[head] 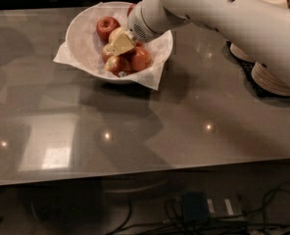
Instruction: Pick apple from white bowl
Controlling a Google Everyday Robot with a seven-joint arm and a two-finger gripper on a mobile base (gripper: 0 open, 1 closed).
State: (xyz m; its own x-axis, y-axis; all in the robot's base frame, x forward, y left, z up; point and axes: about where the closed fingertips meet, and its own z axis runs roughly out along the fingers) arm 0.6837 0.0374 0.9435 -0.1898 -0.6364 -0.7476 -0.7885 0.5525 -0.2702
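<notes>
At the far side of the glossy grey table (184, 131), left of centre, sits the white bowl (82, 42), lined with white paper (66, 58) whose corners hang over its rim. Inside it lie about 5 darker red apples: 1 at the back left (107, 26), 1 at the back partly hidden behind the arm, and about 3 at the front (140, 58) (117, 64), these touching each other. The apple (114, 35), pale yellow, rests in the bowl between the back red ones and the front ones, and only a small part of it shows.

From the upper right the white arm (223, 13) reaches down across the bowl's right rim. Its gripper (119, 45), cream-yellow at the tip, is down inside the bowl, right against the pale apple and just above the front red apples. Whether its jaws are spread or pinching the fruit I cannot tell.

Off to the right, well apart from the bowl, stand 2 stacks of beige paper plates (275, 80), partly behind the arm. Below the table's near edge, dark cables (208, 212) lie on the floor.
</notes>
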